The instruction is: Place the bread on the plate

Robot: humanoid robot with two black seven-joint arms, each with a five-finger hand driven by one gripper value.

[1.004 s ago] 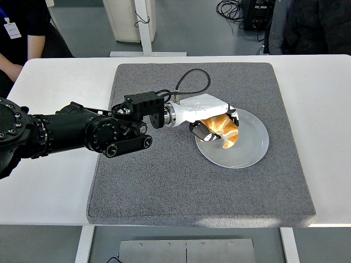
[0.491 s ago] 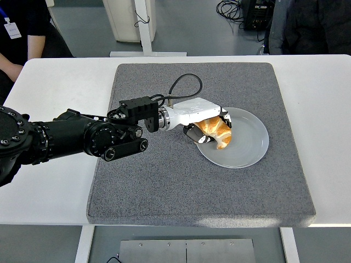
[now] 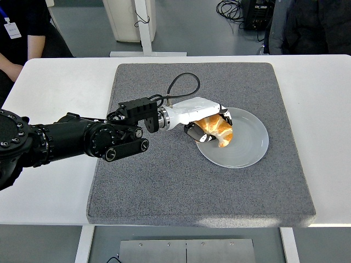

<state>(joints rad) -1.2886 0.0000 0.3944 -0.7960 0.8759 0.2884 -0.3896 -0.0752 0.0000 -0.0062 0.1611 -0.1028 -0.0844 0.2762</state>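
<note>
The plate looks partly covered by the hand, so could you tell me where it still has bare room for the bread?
The plate is bare on its right half and along its near rim. Its left side is crowded: the left hand holds the bread there. The grey mat nearer than the plate is also free.

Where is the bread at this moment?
In the head view, the bread sits right of centre, gripped in the left hand over the left part of the plate on the grey mat.
</note>
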